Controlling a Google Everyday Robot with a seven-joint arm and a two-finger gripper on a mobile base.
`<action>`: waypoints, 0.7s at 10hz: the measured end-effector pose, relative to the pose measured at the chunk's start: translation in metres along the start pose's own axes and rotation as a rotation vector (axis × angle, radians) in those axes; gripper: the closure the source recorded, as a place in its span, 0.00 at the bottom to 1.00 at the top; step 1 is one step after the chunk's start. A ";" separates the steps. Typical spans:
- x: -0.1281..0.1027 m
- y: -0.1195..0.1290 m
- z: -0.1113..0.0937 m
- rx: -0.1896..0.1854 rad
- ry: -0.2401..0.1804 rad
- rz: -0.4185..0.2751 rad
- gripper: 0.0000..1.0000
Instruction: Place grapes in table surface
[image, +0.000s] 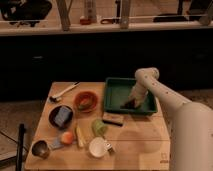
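The grapes (129, 104) show as a small dark clump inside the green tray (116, 90), near the middle of its front edge. My gripper (132, 101) reaches down into the tray from the white arm (155, 87) on the right and sits right at the grapes. The table surface (140, 142) is light tan wood, with the tray on its far right part.
On the table's left stand a red-orange bowl (85, 100), a dark bowl with a blue thing (61, 116), a white utensil (63, 92), a green cup (99, 127), an orange-red fruit (66, 137), a white cup (97, 146), a metal cup (40, 148) and a dark bar (113, 118).
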 end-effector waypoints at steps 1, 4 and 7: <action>0.000 0.001 0.000 0.000 -0.003 0.002 1.00; 0.000 0.002 -0.003 0.000 0.001 -0.010 1.00; 0.010 0.004 -0.043 0.060 0.000 -0.053 1.00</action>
